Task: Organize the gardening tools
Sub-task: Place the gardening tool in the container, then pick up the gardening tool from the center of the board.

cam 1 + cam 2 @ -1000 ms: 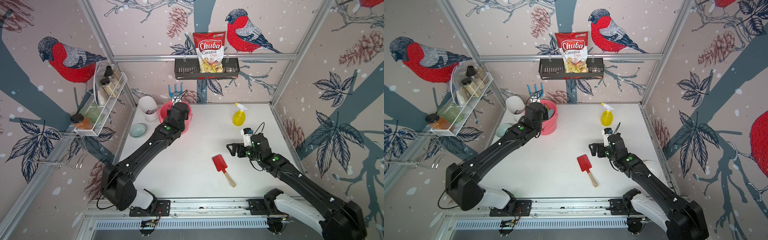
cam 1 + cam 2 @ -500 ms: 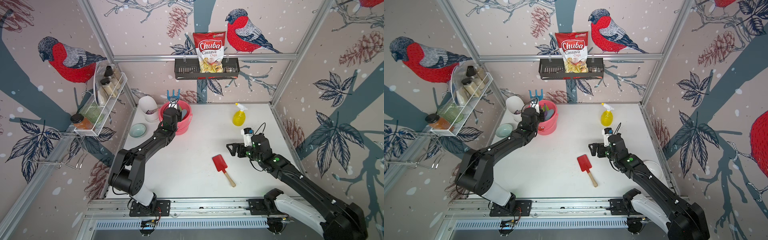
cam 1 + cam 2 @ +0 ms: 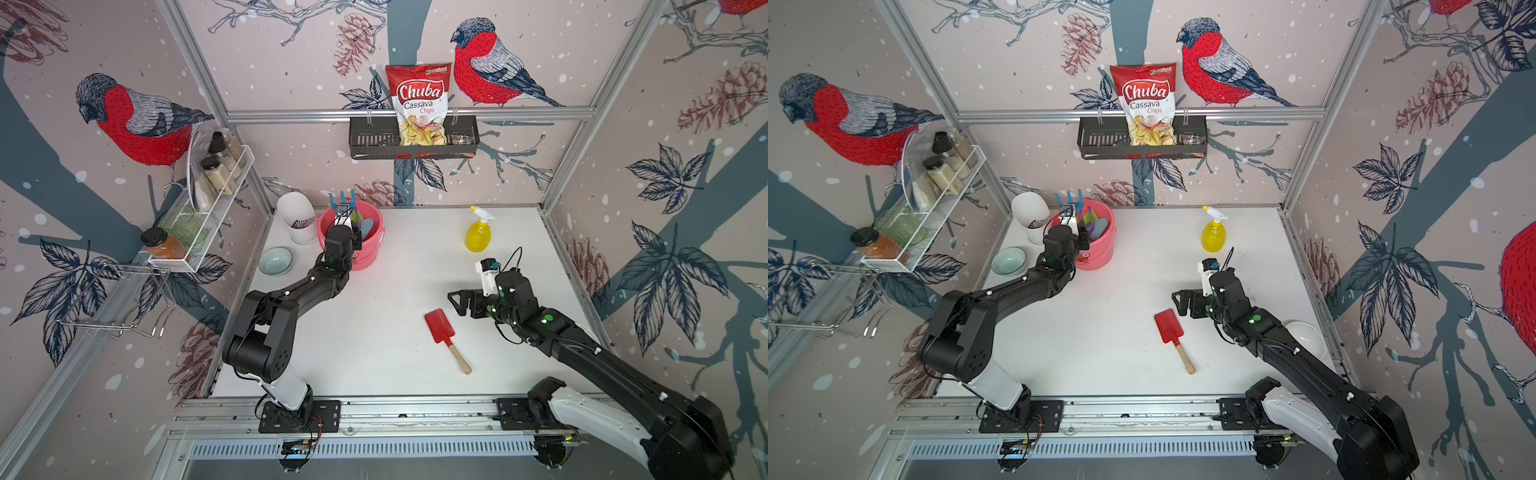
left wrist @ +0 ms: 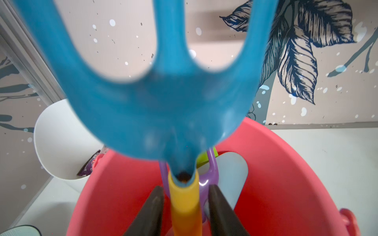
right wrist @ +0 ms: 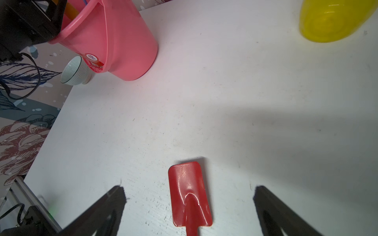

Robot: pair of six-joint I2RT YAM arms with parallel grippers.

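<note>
While the left gripper (image 4: 186, 187) reaches down into the pink bucket (image 4: 286, 173), its two dark fingers (image 4: 155, 204) stand slightly apart. One finger sits on each side of the yellow handle of the blue-yellow fork (image 4: 163, 106). A thin gap shows on both sides, so the handle is not clamped. The fork stands upright, with its blue tines rising above the gripper and its handle running down between the fingers into the bucket. Just beyond the fingertips, also inside the bucket, are the purple-pink fork (image 4: 212, 163), the light-blue trowel (image 4: 233, 173) and a sliver of the green trowel (image 4: 204, 158).

The right gripper (image 5: 189, 189) hovers over the white table (image 3: 374, 332) with its jaws spread wide and holding nothing. The red wooden-handled shovel (image 5: 190, 194) lies flat on the table beneath it. In the wrist view its red blade shows between the two fingers and touches neither. In both top views it lies just beside the fingertips. The yellow spray bottle (image 3: 478, 237) stands upright well beyond this gripper, toward the back wall, and the bucket is well apart from it.
</note>
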